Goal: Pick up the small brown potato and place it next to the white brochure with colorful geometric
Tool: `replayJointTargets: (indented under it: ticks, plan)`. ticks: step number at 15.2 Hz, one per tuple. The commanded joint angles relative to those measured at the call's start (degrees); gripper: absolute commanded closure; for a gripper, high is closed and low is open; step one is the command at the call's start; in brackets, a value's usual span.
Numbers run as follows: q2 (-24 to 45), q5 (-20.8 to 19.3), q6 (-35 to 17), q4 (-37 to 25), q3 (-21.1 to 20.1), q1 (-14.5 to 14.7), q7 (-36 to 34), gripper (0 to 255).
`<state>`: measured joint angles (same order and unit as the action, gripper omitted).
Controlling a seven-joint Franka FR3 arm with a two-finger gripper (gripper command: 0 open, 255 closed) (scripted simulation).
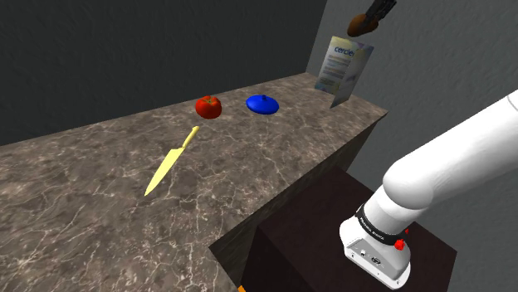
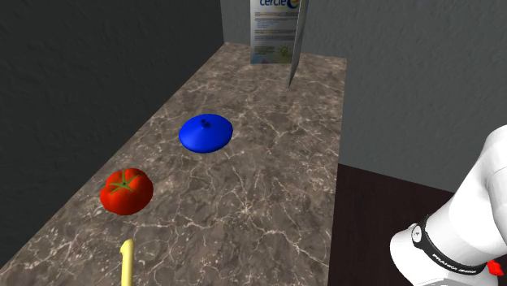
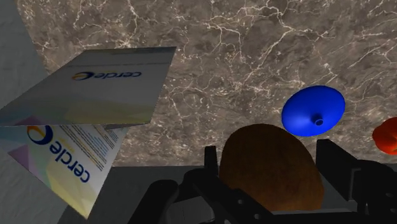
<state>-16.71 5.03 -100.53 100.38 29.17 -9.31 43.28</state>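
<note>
The black fingers (image 3: 337, 167) are closed onto the brown potato (image 3: 270, 172), clasping it from both sides; the potato is held in the air, clear of the marbled worktop (image 1: 100, 199), just above the top edge of the white brochure (image 1: 343, 66); the brochure stands upright, half folded, at the worktop's far end; a blue disc (image 1: 262, 104), a red tomato (image 1: 208, 106) and a yellow knife (image 1: 170, 162) lie on the worktop, apart from the brochure.
</note>
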Motion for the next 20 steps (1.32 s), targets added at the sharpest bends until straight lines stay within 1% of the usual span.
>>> replayJointTargets:
  ticks: [1,5,6,20]
  plan:
    - [2.38,1.40,0.75,-2.39,3.03,-0.55,3.80,255]
    - [8.21,5.41,3.24,-8.43,8.88,-1.87,11.00,255]
    - [11.37,7.85,4.65,-11.53,11.56,-2.69,14.32,255]
    - [7.74,5.84,-6.73,2.60,10.21,-2.83,15.25,255]
